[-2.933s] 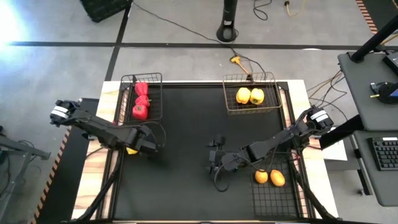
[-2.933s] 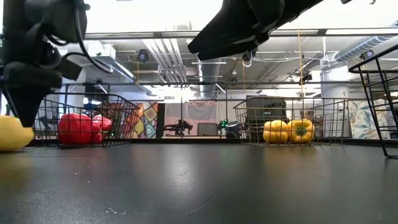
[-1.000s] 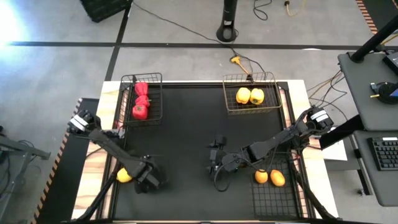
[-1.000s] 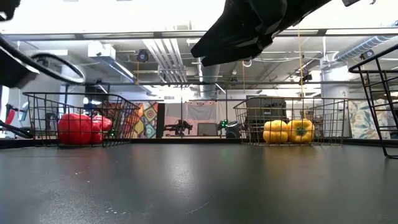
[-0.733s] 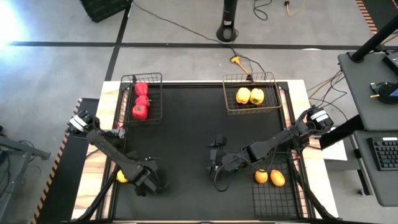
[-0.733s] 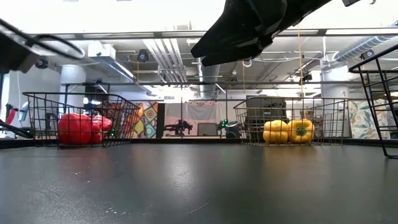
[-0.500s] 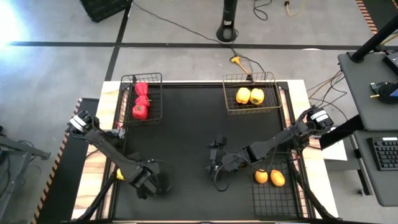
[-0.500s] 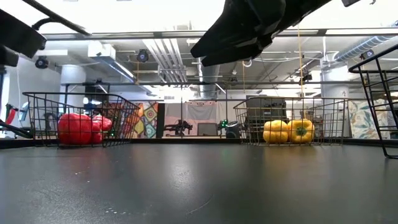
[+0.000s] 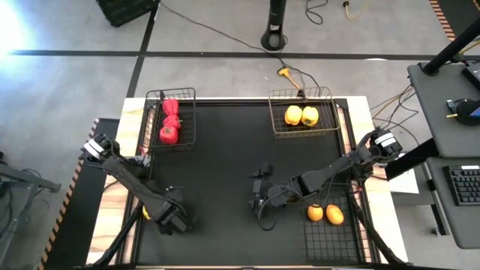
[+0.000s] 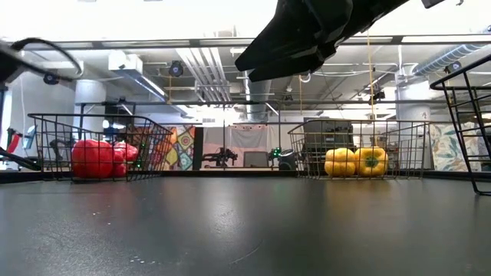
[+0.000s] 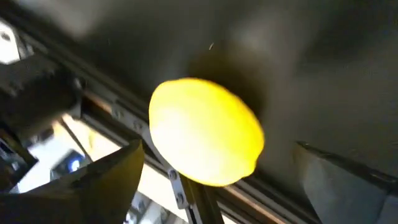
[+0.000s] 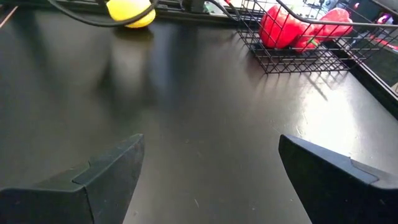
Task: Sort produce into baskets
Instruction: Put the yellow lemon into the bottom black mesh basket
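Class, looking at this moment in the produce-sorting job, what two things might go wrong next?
1. The smooth yellow oval fruit sits at the black table's left edge rail; a nudge from the open left claw might roll it off.
2. The black wire basket for it lies across the table near the right claw, so it could slip on that long carry.
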